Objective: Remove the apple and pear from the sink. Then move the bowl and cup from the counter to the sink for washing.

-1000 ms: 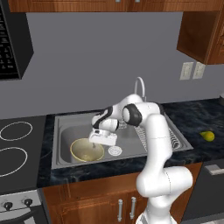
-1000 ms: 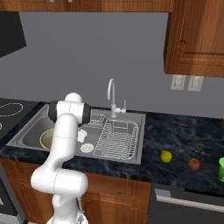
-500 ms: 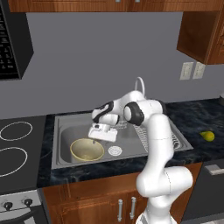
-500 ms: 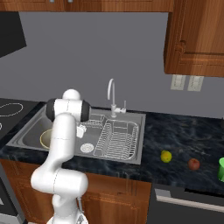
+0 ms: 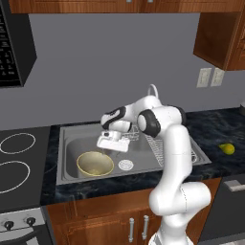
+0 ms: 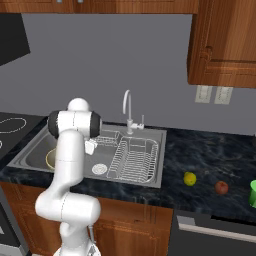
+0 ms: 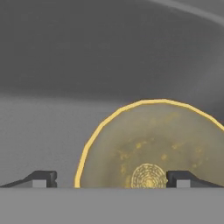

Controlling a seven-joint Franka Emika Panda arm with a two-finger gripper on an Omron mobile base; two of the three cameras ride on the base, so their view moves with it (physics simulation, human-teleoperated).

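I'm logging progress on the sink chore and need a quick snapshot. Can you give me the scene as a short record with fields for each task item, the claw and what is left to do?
bowl: lying in the sink, left of the drain
pear: on the counter, right of the sink
apple: on the counter, right of the pear
cup: on the counter, at the right edge of the right base view
claw: open, empty, above the sink, beside the bowl
remaining: cup not yet in the sink

Matt grey sink (image 5: pixel 76 148), perhaps metal
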